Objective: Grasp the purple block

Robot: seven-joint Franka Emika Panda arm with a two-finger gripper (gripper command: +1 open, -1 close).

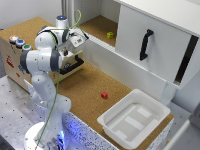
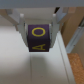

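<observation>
One purple block (image 2: 39, 38) clamped in the hand (image 2: 39, 31); one red block (image 1: 104, 95), one white bin (image 1: 134, 117).

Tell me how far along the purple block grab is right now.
Done: the wrist view shows the purple block sitting between the gripper fingers, which press on both its sides, so the grasp looks made. In hand: the block is held above a pale surface. Left: little, beyond confirming the hold is firm. In the exterior view the gripper is too small to judge.
</observation>
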